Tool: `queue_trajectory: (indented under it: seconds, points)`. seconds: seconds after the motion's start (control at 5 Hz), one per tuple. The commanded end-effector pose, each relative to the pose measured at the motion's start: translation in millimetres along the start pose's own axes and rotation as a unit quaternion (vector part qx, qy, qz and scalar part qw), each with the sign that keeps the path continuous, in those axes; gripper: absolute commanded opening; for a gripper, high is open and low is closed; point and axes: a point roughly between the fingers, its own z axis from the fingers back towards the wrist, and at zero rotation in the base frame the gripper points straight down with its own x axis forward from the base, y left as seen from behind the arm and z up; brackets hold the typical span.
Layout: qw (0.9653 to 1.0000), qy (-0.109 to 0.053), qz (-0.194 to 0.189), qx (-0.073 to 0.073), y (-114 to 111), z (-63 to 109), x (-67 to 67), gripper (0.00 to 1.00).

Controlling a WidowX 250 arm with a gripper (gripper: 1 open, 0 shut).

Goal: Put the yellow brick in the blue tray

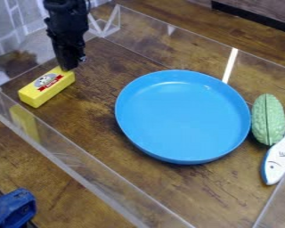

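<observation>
Black gripper (71, 64), jaws closed and empty, hangs just beyond the small yellow rectangular brick (45, 85); brick lies lengthwise toward it, left of the round blue plastic tray (146, 134).

A small bright yellow rectangular brick (45, 86), marked on its top face with a red-and-white label, is laid flat on the dark wooden surface at the left, turned at a slant. A large round shallow bright blue plastic tray (183, 116) with a raised rim is set upright to the right, well apart from it, and nothing is held in it.
</observation>
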Motion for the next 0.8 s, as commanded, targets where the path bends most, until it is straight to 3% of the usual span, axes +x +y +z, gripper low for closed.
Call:
queue_trajectory:
  seconds: [0.0,0.2,0.4,0.6]
  points:
    - [0.9994,-0.021,-0.025,0.015,3,19.4,12.5,0.00]
    - [0.9988,-0.022,-0.039,0.016,10,25.1,10.6,1.00]
    - [0.9980,-0.023,-0.055,0.021,19,18.8,7.1,0.00]
    - [0.9969,-0.023,-0.071,0.025,29,11.3,4.4,1.00]
